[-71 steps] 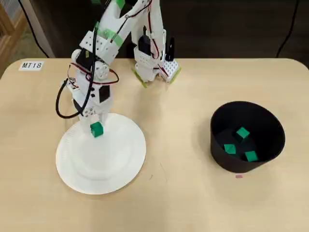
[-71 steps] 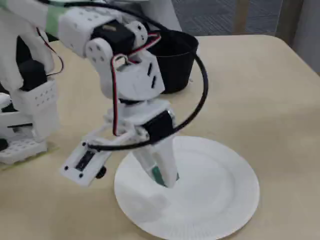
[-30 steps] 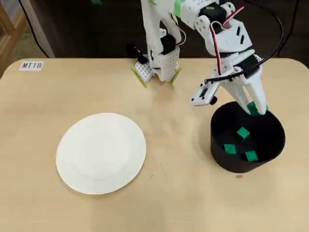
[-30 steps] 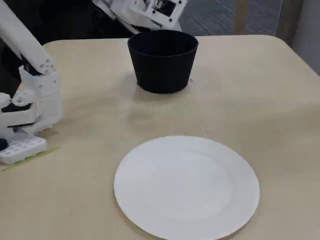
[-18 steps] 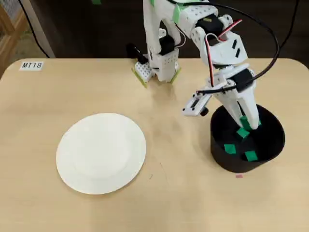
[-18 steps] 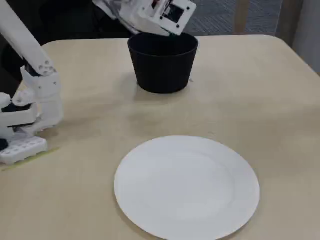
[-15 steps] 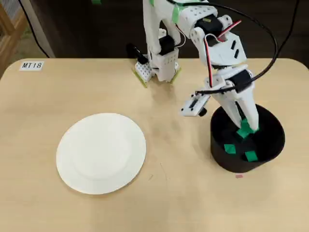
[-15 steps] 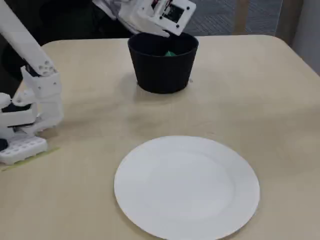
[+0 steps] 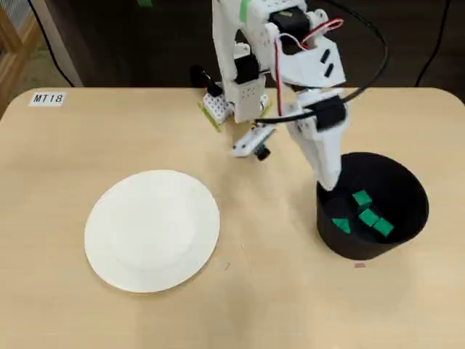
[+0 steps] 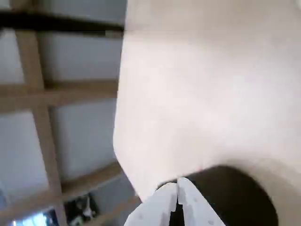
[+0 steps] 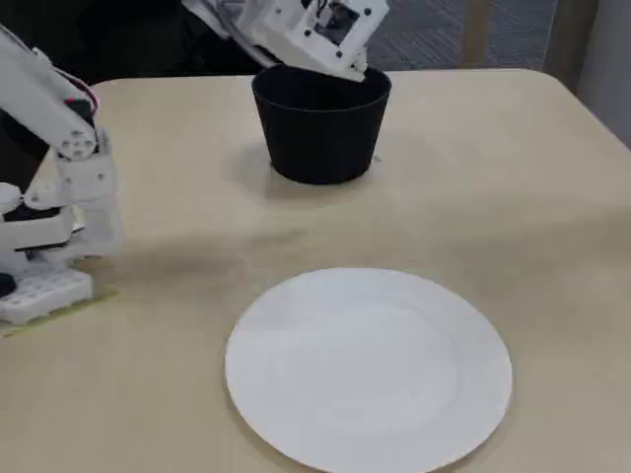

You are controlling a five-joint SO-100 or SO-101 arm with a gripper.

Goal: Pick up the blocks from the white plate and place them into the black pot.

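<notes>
The fingers (image 9: pixel 328 182) hang over the near-left rim of the black pot (image 9: pixel 330 236) in the overhead view, pressed together with nothing between them; the wrist view shows the two white tips (image 10: pixel 178 188) meeting at a thin seam just above the pot's dark opening (image 10: pixel 235 197). Below and to the right of the fingers in the overhead view, four green blocks (image 9: pixel 369 217) lie on the pot's floor, three clustered close together and one (image 9: pixel 340 226) a little apart, nearer the fingers. Well away to the left of the fingers in that view, the white plate (image 9: pixel 152 230) sits bare on the tabletop (image 9: pixel 269 291). In the fixed view the arm's white wrist housing (image 11: pixel 315 30) hovers above the pot, and the plate (image 11: pixel 369 370) lies in the foreground, well apart from the pot.
</notes>
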